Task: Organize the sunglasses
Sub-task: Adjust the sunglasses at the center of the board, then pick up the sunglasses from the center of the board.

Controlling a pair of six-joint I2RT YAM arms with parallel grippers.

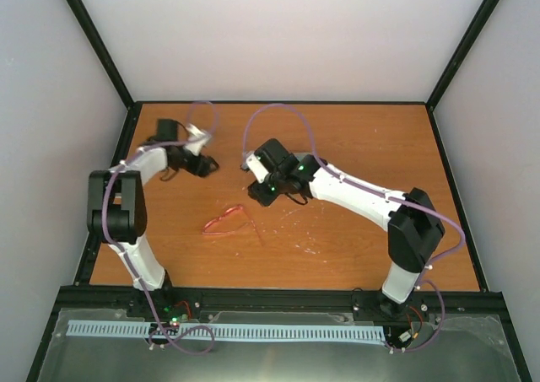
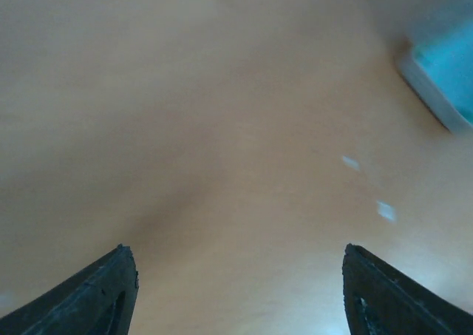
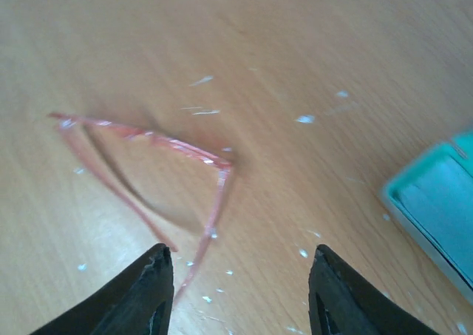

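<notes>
The sunglasses (image 1: 226,222), thin translucent red-pink, lie with arms unfolded on the wooden table in front of the middle. In the right wrist view the sunglasses (image 3: 148,139) lie just ahead and left of my open, empty right gripper (image 3: 240,283), one arm tip reaching near the left fingertip (image 3: 159,257). In the top view the right gripper (image 1: 257,195) hovers just behind and right of them. My left gripper (image 1: 205,164) is open and empty over bare table at the back left; its wrist view shows the gripper (image 2: 240,290) with fingers wide apart.
A grey case with green-teal lining shows at the right edge of the right wrist view (image 3: 436,202) and at the top right of the left wrist view (image 2: 443,76). Small white specks (image 3: 304,118) are scattered on the table. Black frame posts border the table (image 1: 354,146).
</notes>
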